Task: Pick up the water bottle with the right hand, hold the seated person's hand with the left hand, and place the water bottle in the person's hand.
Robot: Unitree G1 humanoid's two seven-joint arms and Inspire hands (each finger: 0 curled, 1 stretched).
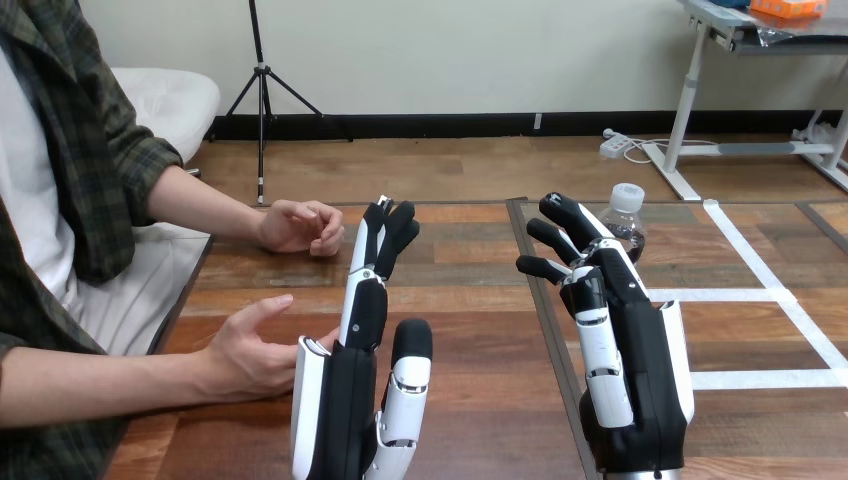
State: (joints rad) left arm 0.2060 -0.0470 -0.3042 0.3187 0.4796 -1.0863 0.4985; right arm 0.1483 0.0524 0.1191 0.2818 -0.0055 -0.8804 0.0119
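Behind right robot hand [640, 370], fingers [572, 214] straight, water bottle [627, 206] upright on table [470, 300].

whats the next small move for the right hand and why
Probably reach the right hand forward and close on the water bottle: it stands upright just beyond that hand's open fingers, ungripped, while the left hand is open beside the person's nearer hand.

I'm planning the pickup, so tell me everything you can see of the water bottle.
The water bottle stands upright on the far right part of the wooden table. It looks like clear plastic, with rounded shoulders and a white cap screwed on. Its lower body is hidden behind the raised fingers of the right hand, which is open in front of it. Whether those fingers touch the bottle cannot be told. Nothing else is near it.
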